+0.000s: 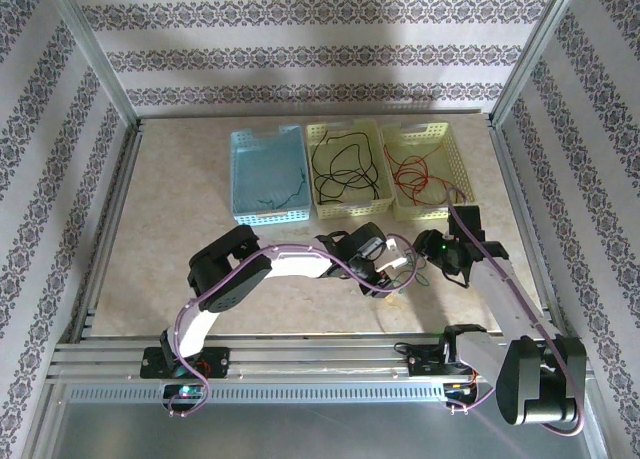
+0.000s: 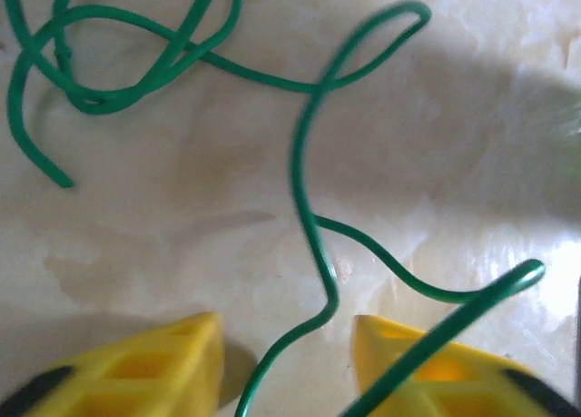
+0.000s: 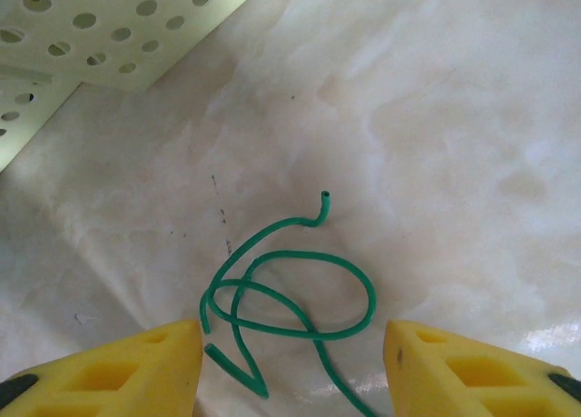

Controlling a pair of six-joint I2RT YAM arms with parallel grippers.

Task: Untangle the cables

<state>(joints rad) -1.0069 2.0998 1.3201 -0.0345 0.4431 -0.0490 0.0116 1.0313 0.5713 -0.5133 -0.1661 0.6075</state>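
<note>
Apparently spread, left end effector [image 2: 286, 322] straddles green cable [image 2: 298, 163]; right end effector [image 3: 291, 326] gapes over green cable.

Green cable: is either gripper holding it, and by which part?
Nothing is clamped. Right gripper: open. Left gripper: a stretch of the green cable runs between its fingers, which stand wider apart than the cable.

The whole table [image 1: 180, 179] is being viewed from high above and behind the arm bases [image 1: 185, 364], the lens being tilted down toward the three baskets [image 1: 346, 169] at the far side. Its marbled surface is being looked down on from very close by each wrist camera (a basket corner [image 3: 91, 35] is being caught by the right one). A green cable [image 2: 309, 208] lying there is being shared by both.
</note>
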